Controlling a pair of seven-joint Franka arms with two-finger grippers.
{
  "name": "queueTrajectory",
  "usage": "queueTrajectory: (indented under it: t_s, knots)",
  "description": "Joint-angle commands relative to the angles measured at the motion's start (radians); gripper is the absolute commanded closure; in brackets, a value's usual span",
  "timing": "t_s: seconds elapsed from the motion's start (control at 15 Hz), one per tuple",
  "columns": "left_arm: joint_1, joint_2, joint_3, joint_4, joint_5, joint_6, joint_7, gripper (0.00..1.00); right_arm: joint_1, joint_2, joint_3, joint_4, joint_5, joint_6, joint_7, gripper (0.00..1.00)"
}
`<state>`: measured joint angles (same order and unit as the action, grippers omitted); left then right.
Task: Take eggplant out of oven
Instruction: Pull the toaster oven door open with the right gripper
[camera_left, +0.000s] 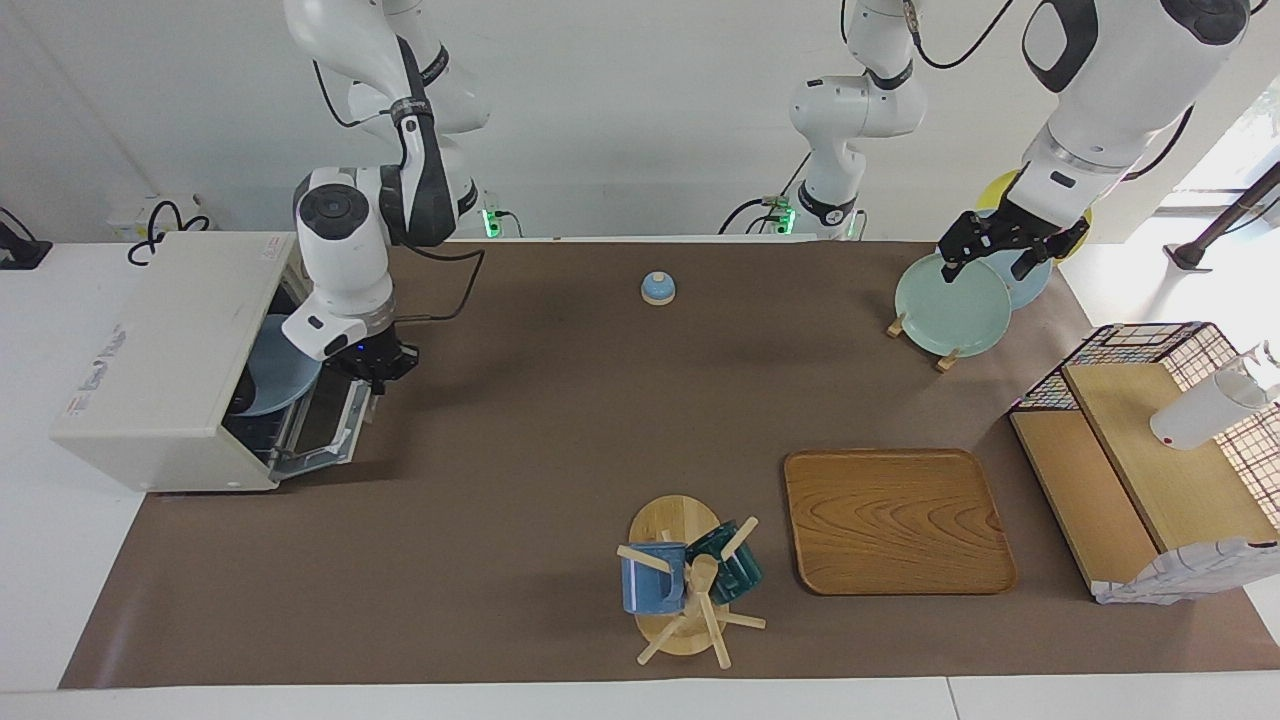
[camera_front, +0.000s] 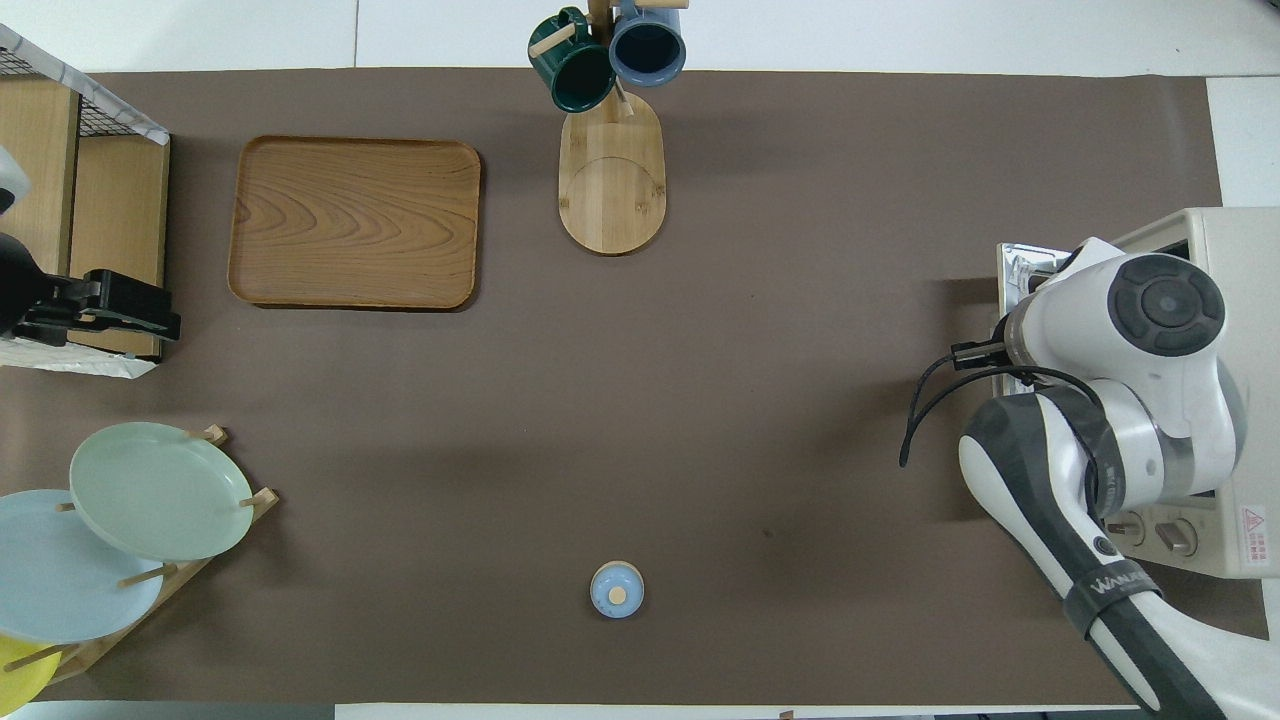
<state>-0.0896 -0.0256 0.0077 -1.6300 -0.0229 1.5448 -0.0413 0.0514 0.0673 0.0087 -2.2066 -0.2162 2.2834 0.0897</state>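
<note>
Right end effector (camera_left: 375, 372) sits at the open oven (camera_left: 160, 350) mouth; finger state cannot be told. Eggplant not visible; presumably inside, beside a blue plate (camera_left: 280, 365). Expect glossy, slippery, firm; grip mid-body. Left end effector (camera_left: 1000, 245) waits, open, near the plate rack (camera_left: 950, 300).

My cream-white oven (camera_left: 160, 360) sits at the right arm's bench end, door (camera_left: 325, 430) dropped open; I cannot see the eggplant.
</note>
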Motion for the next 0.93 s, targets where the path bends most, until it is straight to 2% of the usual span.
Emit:
queueTrajectory:
  t_s: [0.0,0.2,0.4,0.6,0.67,0.73,0.8,0.87]
  knots:
    - [0.008,-0.031,-0.005,-0.037,-0.008,0.02,0.004,0.0,-0.038,0.06,-0.019,-0.002,0.007,0.074,0.007,1.0]
    - [0.008,-0.031,-0.005,-0.037,-0.008,0.02,0.004,0.0,-0.03,0.088,-0.018,-0.001,0.023,0.082,0.012,1.0]
    - [0.008,-0.031,-0.005,-0.037,-0.008,0.02,0.004,0.0,-0.024,0.089,-0.018,0.001,0.118,0.082,0.013,1.0]
    - [0.008,-0.031,-0.005,-0.037,-0.008,0.02,0.004,0.0,0.042,0.097,-0.018,0.063,0.198,0.035,0.015,1.0]
    - [0.008,-0.031,-0.005,-0.037,-0.008,0.018,0.004,0.0,0.045,0.095,-0.019,0.105,0.195,-0.035,0.015,0.96]
    - [0.008,-0.031,-0.005,-0.037,-0.008,0.02,0.004,0.0,0.044,0.088,-0.022,0.149,0.183,-0.107,0.015,0.79]
    - [0.008,-0.031,-0.005,-0.037,-0.008,0.02,0.004,0.0,0.044,0.079,-0.027,0.188,0.157,-0.192,0.016,0.72]
    - [0.008,-0.031,-0.005,-0.037,-0.008,0.02,0.004,0.0,0.036,0.068,-0.027,0.223,0.109,-0.255,0.016,0.73]
